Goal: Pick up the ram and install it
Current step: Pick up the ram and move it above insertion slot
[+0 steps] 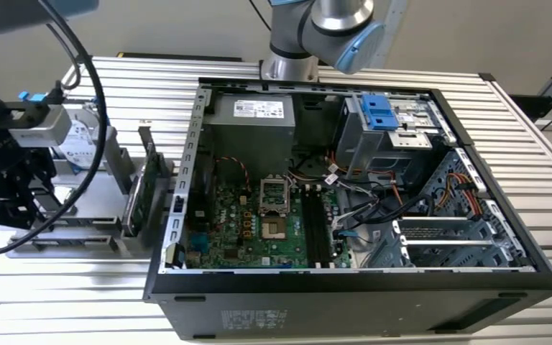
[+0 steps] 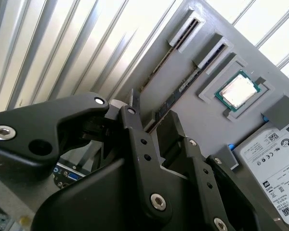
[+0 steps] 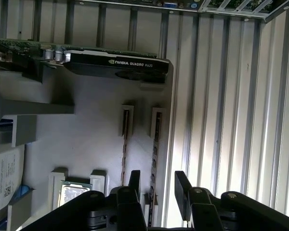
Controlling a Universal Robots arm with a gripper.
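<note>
Pick-up is the step in hand, judging from where the gripper (image 3: 158, 179) sits: over the grey parts holder (image 3: 94, 144), off to the exterior view's left of the open computer case (image 1: 353, 298) on the ribbed metal desk (image 1: 525, 129). Its jaws stand apart, one on each side of the ram (image 3: 155, 144). That dark stick stands on edge in the holder's outermost slot, just beside the holder's rim; whether either jaw touches it I cannot tell. In the second wrist view the ram runs up from between the jaws towards the processor chip (image 2: 238, 91) in its pocket, with the hard drive (image 2: 274, 159) further off. Nothing is lifted yet, and the black memory slots (image 1: 316, 226) on the motherboard look unfilled. Gripping here calls for the jaws to meet the stick's flat faces squarely, low enough to hold, and a lift straight along the slot so it does not bind.
</note>
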